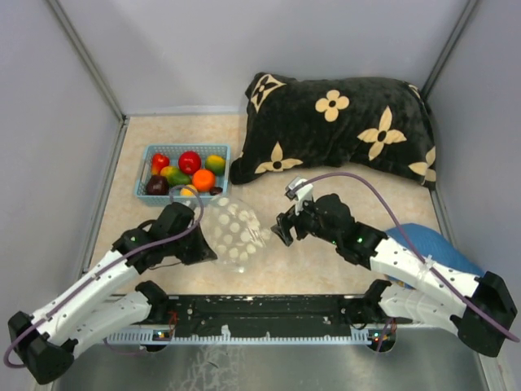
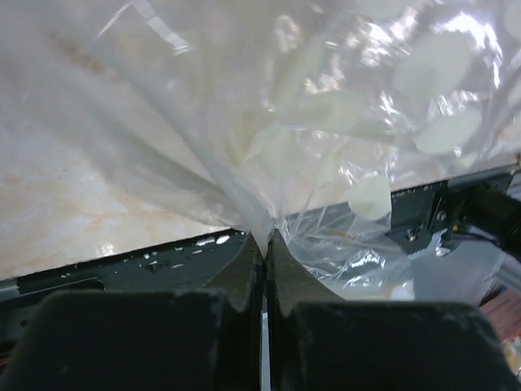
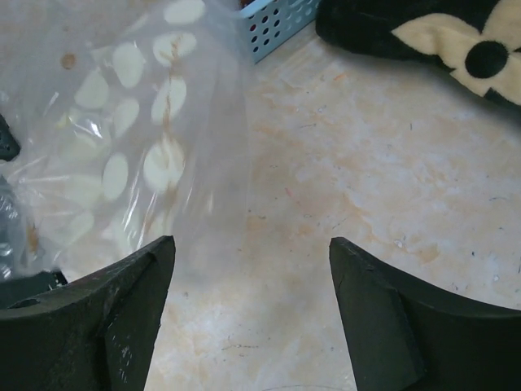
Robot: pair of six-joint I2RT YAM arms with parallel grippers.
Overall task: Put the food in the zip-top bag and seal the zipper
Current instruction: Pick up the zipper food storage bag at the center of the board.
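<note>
Near left: left gripper (image 2: 264, 238), jaws pinched tight on a gathered edge of the crinkly clear zip-top bag (image 1: 236, 232) with white dots, held up between the arms. Just right of the bag: right gripper (image 3: 251, 244), jaws wide, nothing held. Free edge of bag just left of it, so right arm nearer for that edge. Long axis roughly left-right, fanning out from the pinch. Zipper and mouth direction not readable. Far left, just beyond the bag: red, orange, yellow, green toy food (image 1: 189, 163), all in the light blue plastic basket (image 1: 146, 175).
</note>
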